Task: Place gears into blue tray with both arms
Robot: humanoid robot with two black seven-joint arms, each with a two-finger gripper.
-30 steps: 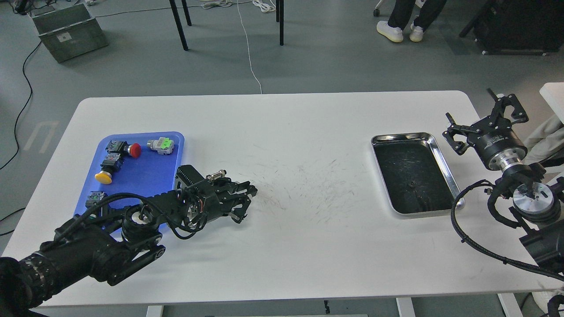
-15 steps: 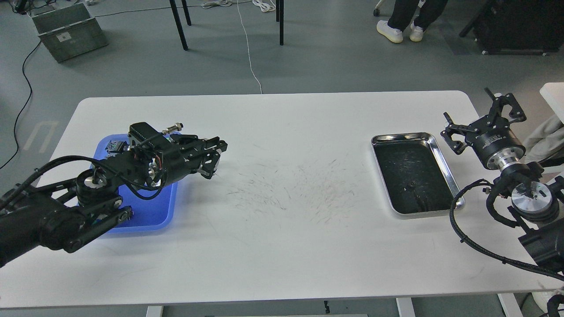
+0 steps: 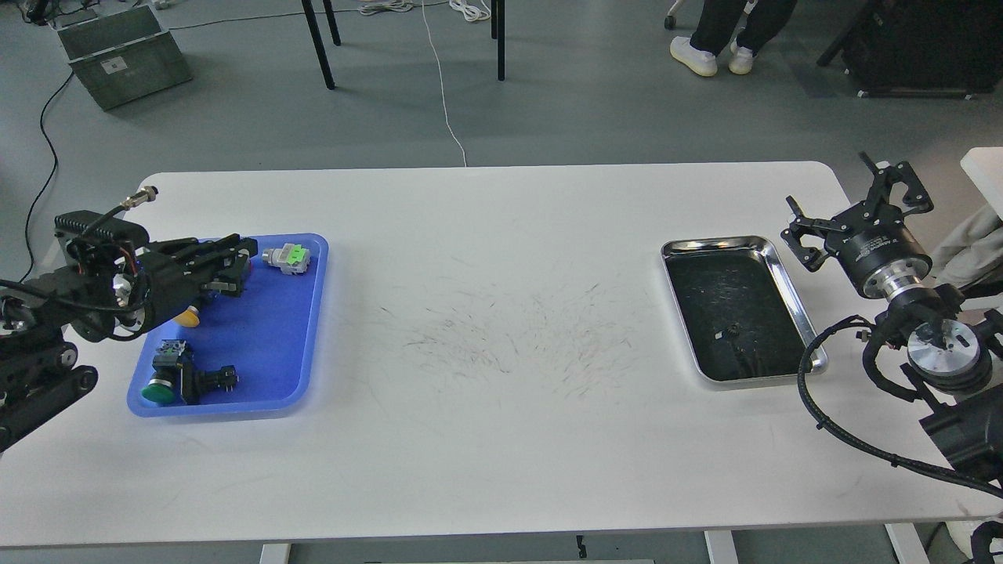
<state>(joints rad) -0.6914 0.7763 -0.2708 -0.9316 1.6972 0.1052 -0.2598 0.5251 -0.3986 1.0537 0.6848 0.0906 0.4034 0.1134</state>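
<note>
The blue tray [image 3: 266, 337] lies at the table's left and holds push-button switches. My left gripper [image 3: 239, 266] hovers over the tray's far left part, pointing right; it is dark and seen side-on, so I cannot tell its state or whether it holds anything. The black-lined steel tray [image 3: 786, 276] at the right is empty. My right gripper [image 3: 834, 192] is open, just beyond that tray's far right corner, with nothing between its fingers.
In the blue tray are a grey switch with a green cap [image 3: 286, 257], a yellow cap [image 3: 186, 318] half under my gripper, and a green-capped black switch [image 3: 174, 380]. The scuffed white table [image 3: 501, 337] stretches between both trays. My right arm's cables [image 3: 831, 427] loop over the right edge.
My left arm has swung back and to the left, from the table to the right of the blue tray to over the tray's far left. The right gripper has barely shifted.
</note>
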